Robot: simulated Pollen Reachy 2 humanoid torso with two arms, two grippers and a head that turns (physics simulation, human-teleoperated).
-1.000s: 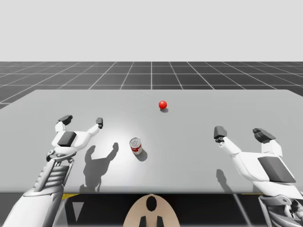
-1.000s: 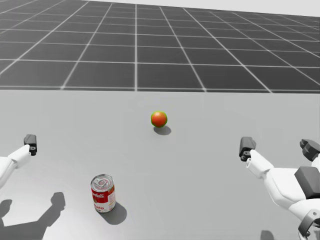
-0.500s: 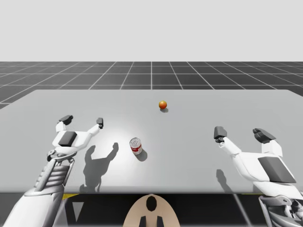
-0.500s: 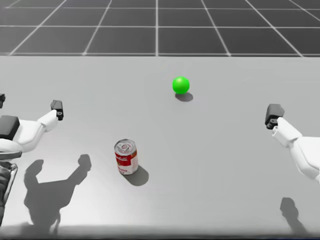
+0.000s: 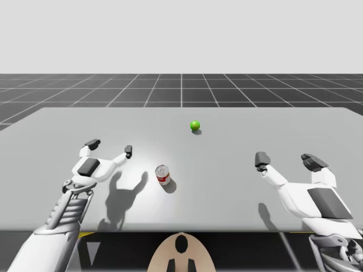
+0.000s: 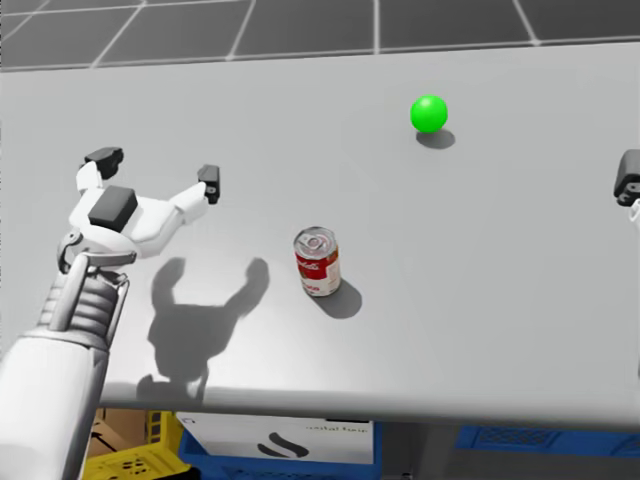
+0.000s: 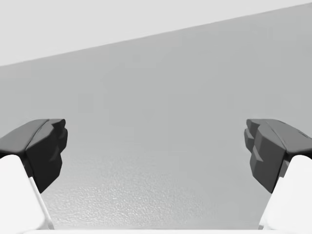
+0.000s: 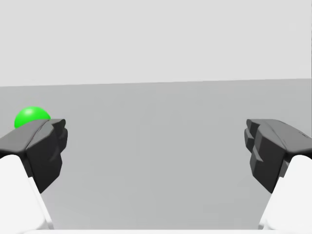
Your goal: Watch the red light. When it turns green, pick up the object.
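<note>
The light is a small green ball (image 5: 195,125) (image 6: 429,113) resting on the grey table, far of centre. A red and white can (image 5: 163,175) (image 6: 317,262) stands upright near the table's front, left of centre. My left gripper (image 5: 110,148) (image 6: 155,170) (image 7: 156,151) hangs open over the table, to the left of the can and apart from it, with nothing between its fingers. Over the table's right side my right gripper (image 5: 285,160) (image 8: 156,151) is open and holds nothing. The green ball (image 8: 31,118) peeks out behind one of its fingers.
The grey table (image 5: 238,187) ends at a front edge close to my torso. Under that edge, the head view shows a blue crate (image 6: 300,445) and a yellow crate (image 6: 130,440). A dark gridded floor (image 5: 181,88) lies beyond the table.
The light has gone from red through orange to green. My left gripper has moved right, toward the can. My head has turned down and to the left. The right arm has barely moved.
</note>
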